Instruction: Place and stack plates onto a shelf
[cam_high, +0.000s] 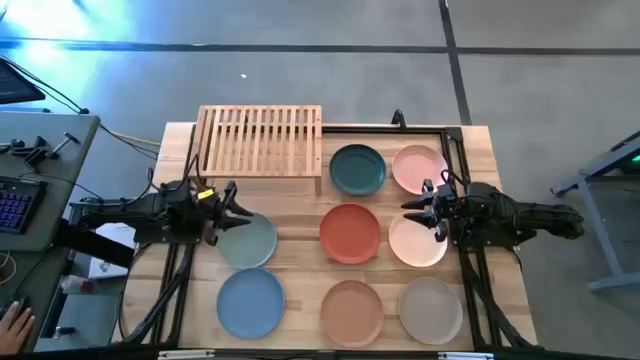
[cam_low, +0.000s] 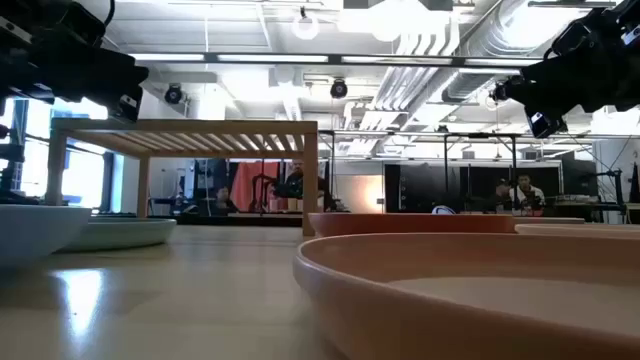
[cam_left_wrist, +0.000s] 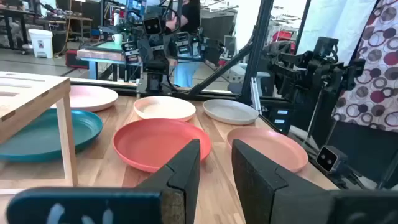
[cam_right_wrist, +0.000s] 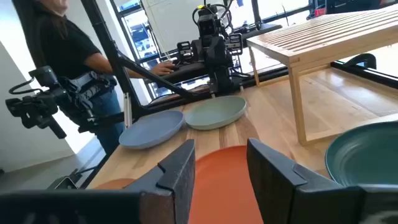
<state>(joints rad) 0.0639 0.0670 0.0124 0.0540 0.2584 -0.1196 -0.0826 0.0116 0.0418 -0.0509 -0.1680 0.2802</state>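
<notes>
Shelf (cam_high: 262, 140) sits empty at the far edge of the table (cam_high: 300, 215), all eight plates flat on the wood, nothing stacked yet. Left gripper (cam_high: 232, 212) hovers over the near rim of the sage green plate (cam_high: 248, 241), fingers parted a narrow gap, holding nothing; blue plate (cam_high: 250, 303) just beside it toward the front. Right gripper (cam_high: 418, 210) hangs between the pink plate (cam_high: 416, 166) and the peach plate (cam_high: 415, 243), fingers apart, empty. Dark teal plate (cam_high: 357, 169) lies right next to the shelf leg, red plate (cam_high: 350, 233) in the middle, tan-orange plate (cam_high: 351, 311) and beige plate (cam_high: 431, 309) at the front. Risks: the plates lie flat with shallow rims, so a pinch on the edge could slip or tip the plate; sage green and blue plates are nearly touching, so grabbing one may shove the other; a tilted plate could clip the shelf edge going up; both arms reaching the shelf together could collide.
</notes>
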